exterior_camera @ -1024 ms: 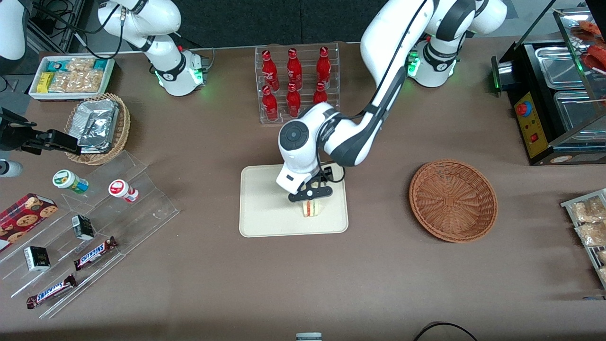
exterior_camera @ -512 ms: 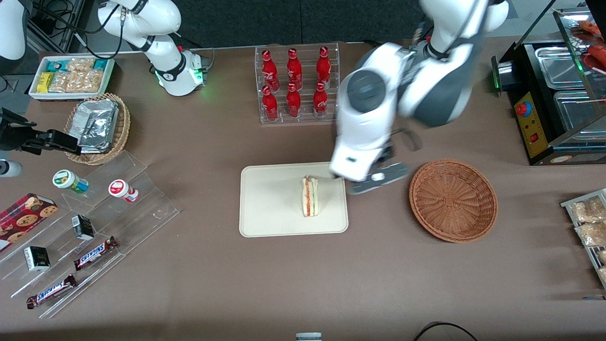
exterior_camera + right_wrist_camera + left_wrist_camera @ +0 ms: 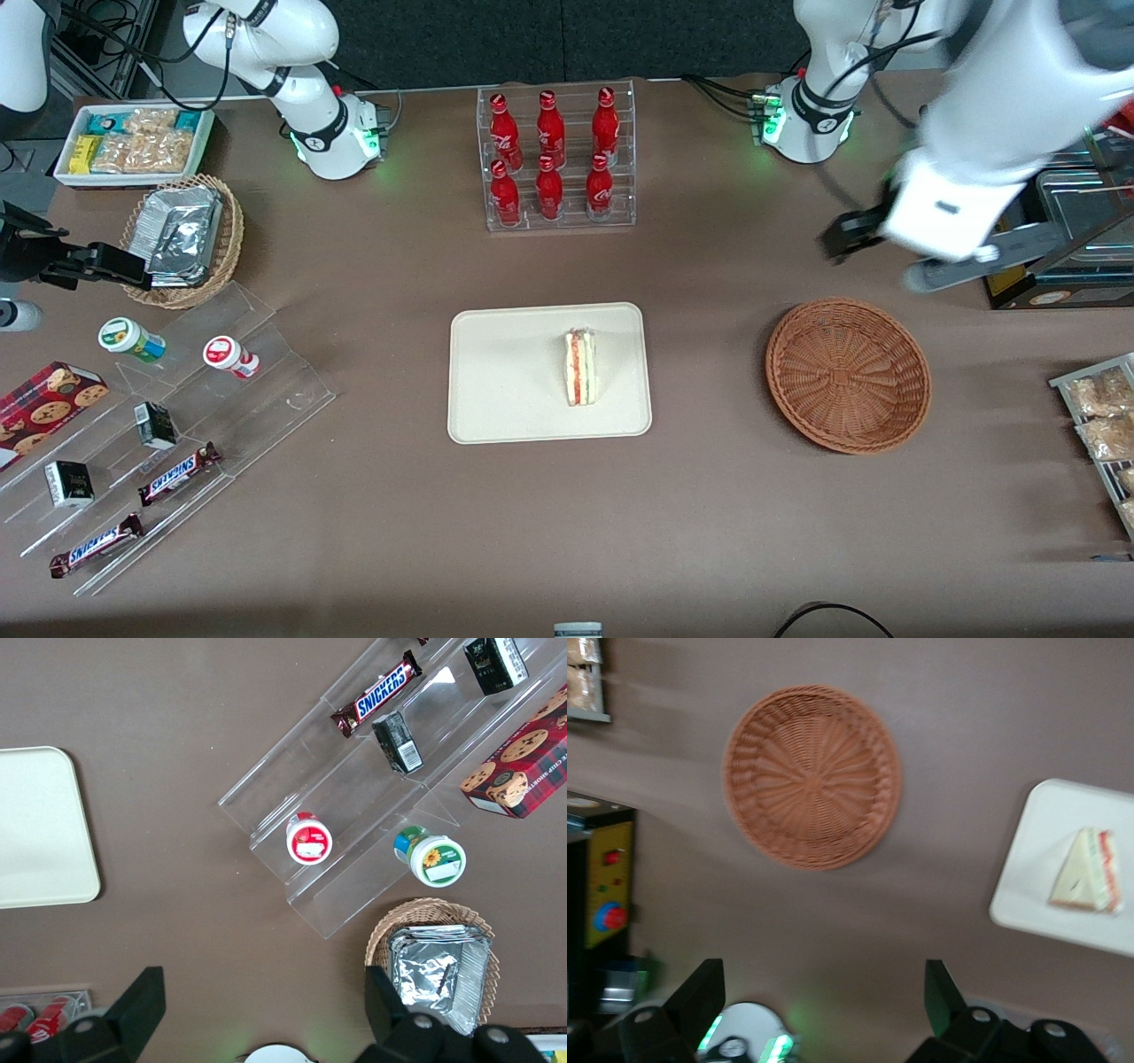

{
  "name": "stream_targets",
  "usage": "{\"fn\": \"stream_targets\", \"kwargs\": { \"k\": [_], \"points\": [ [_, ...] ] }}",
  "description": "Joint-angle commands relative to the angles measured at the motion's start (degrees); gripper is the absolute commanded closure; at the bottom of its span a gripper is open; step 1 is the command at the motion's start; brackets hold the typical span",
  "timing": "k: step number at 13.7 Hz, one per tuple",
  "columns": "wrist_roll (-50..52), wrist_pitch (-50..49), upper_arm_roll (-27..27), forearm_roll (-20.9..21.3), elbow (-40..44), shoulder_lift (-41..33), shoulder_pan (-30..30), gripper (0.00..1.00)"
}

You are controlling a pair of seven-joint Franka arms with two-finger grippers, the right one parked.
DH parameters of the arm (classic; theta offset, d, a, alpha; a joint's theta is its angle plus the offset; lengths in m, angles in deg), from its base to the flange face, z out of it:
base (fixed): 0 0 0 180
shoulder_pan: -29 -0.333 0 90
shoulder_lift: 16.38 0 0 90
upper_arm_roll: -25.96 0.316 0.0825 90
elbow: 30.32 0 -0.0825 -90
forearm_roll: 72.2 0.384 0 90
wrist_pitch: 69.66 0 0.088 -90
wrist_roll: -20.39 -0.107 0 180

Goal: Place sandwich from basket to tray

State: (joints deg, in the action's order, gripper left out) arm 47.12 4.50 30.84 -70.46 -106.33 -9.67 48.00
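Observation:
The sandwich (image 3: pixel 580 368) lies on its side on the cream tray (image 3: pixel 496 390), near the tray's edge that faces the basket. It also shows in the left wrist view (image 3: pixel 1088 881) on the tray (image 3: pixel 1050 828). The reddish-brown wicker basket (image 3: pixel 848 375) holds nothing and shows whole in the left wrist view (image 3: pixel 812 775). My left gripper (image 3: pixel 952 266) hangs high above the table, farther from the front camera than the basket, close to the black machine. It is open and holds nothing (image 3: pixel 822 979). A corner of the tray shows in the right wrist view (image 3: pixel 35 824).
A clear rack of red bottles (image 3: pixel 554 155) stands farther back than the tray. A black warmer machine (image 3: pixel 1045 177) and snack packets (image 3: pixel 1103 416) sit at the working arm's end. An acrylic stand with snacks (image 3: pixel 168 416) and a tan foil-packet basket (image 3: pixel 182 237) sit at the parked arm's end.
The gripper let go of the sandwich on the tray, rose, and swung away past the basket toward the working arm's end. The sandwich stays on the tray.

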Motion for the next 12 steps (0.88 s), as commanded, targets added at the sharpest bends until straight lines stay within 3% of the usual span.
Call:
{"fn": "stream_targets", "kwargs": {
  "k": [1, 5, 12],
  "points": [
    [-10.4, -0.6, -0.7, -2.2, -7.4, -7.2, -7.6, 0.01],
    [-22.6, 0.6, -0.6, -2.2, -16.6, -15.9, -14.2, 0.01],
    [-22.6, 1.4, -3.1, -1.5, -13.2, -12.8, -13.9, 0.01]
  ]
}}
